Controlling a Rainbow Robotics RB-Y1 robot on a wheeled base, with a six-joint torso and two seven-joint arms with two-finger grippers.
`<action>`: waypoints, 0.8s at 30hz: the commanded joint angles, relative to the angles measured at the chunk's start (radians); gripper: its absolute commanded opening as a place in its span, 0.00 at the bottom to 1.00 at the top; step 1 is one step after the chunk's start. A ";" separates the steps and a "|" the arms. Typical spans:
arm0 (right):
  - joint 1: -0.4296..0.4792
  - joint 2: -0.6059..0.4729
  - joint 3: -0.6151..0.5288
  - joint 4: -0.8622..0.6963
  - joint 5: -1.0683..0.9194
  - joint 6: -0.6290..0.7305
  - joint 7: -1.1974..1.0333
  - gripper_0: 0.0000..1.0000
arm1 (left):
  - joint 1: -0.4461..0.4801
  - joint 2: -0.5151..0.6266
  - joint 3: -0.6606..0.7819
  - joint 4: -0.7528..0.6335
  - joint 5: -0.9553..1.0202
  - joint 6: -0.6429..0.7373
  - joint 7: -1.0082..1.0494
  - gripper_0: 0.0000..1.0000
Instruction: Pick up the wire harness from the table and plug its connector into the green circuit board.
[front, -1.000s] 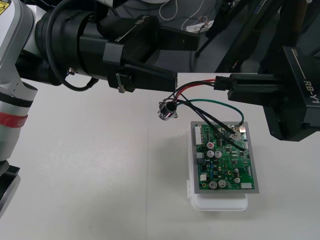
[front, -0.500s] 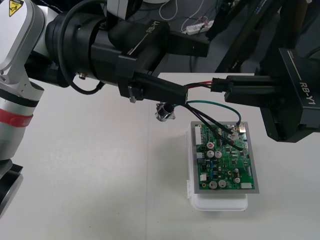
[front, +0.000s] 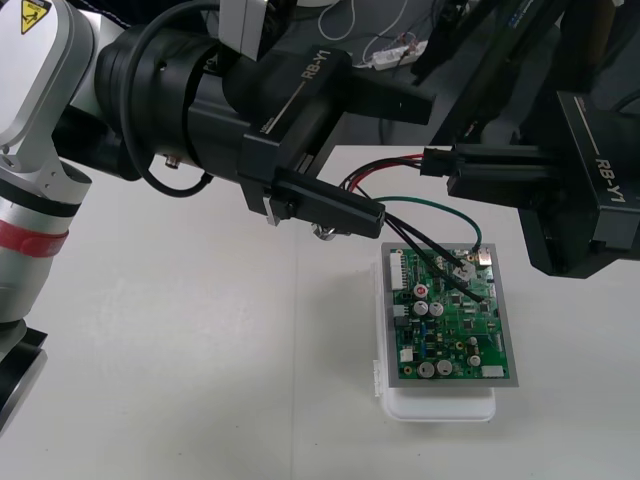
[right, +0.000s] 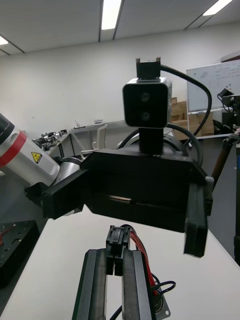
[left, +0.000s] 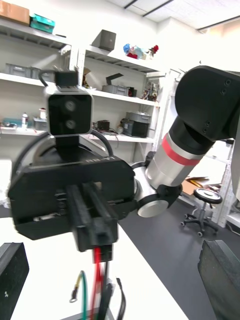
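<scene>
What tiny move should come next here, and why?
Probably close the open left end effector on the thin red, black and green wires it straddles: the right end effector holds the small black plug aloft, not yet in the green circuit board.

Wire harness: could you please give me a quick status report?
Right gripper shut on plug, held clear of the green board. Left gripper open around the wires. Plug not yet in.
</scene>
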 joint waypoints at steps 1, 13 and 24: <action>-0.022 -0.024 0.016 -0.007 0.003 0.029 0.020 0.00 | -0.049 -0.015 -0.039 -0.031 0.000 0.011 0.013 1.00; -0.008 -0.025 0.016 -0.007 -0.001 0.037 0.017 0.00 | -0.055 -0.018 -0.065 -0.031 0.000 0.040 0.019 1.00; -0.008 -0.025 0.014 -0.007 -0.003 0.038 0.023 0.00 | -0.057 -0.021 -0.064 -0.031 0.008 0.051 0.022 1.00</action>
